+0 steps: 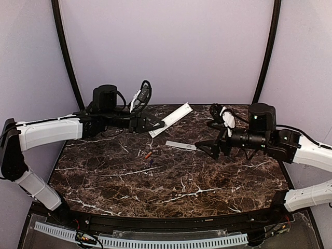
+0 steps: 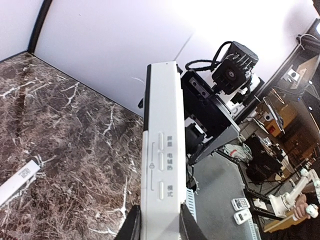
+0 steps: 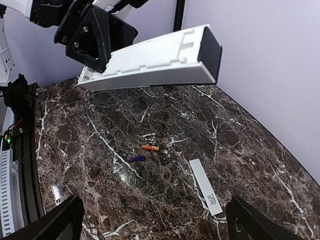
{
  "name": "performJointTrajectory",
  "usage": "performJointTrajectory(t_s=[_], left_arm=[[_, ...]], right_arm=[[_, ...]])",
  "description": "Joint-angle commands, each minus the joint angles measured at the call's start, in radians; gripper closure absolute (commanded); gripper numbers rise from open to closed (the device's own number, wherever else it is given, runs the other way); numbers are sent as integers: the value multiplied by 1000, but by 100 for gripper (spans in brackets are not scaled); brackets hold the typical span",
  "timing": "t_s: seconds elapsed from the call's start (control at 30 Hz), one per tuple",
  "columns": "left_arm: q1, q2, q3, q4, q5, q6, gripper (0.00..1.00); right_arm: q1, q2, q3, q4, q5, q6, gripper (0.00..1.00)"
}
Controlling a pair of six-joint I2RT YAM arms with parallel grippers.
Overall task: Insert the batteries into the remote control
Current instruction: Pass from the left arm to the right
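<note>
- 1 remote: raised above the far centre of the tabletop, clenched at one end by the left end effector. Its back is turned toward the right arm, seemingly to present the recess.
- 2 batteries: orange battery and purple battery, lying just beside each other mid-tabletop, ungrasped.
- 1 white strip, probably the battery cover: lying flat, right of them.
- right end effector: released and empty, hovering right of the strip, likely about to take over the remote.

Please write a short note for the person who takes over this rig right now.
Left gripper: shut on the remote control, held above the table.
Right gripper: open, empty.
Orange battery and purple battery: loose on the table, near its middle.
White strip, maybe the cover, lies near them.
Done: remote control is up.
Left: load both batteries.
</note>
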Motion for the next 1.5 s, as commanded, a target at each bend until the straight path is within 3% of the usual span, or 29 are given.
performJointTrajectory(t_s=[0.0, 0.33, 0.5, 0.6, 0.73, 0.9, 1.17, 1.33, 1.47], left_arm=[[7, -39, -43, 137, -162, -50, 100], [41, -27, -152, 338, -216, -144, 100], [42, 12, -192, 506, -169, -231, 100], [40, 55, -199, 613, -137, -300, 100], [30, 72, -198, 642, -125, -312, 100], [-9, 69, -175, 532, -149, -233, 100], [-25, 93, -156, 514, -158, -217, 100], [-33, 114, -152, 521, -172, -220, 100], [-34, 128, -151, 544, -164, -238, 100]], right_arm=[[-75, 35, 25, 142, -134, 206, 2], [-319, 165, 45, 338, -482, 491, 2], [-344, 234, 71, 413, -578, 580, 1], [-359, 271, 53, 549, -675, 638, 1], [-361, 350, 91, 632, -734, 731, 1], [-359, 441, 132, 732, -775, 865, 12], [-349, 490, 164, 757, -747, 932, 26], [-336, 529, 136, 860, -747, 1003, 41], [-330, 554, 134, 902, -751, 1036, 46]])
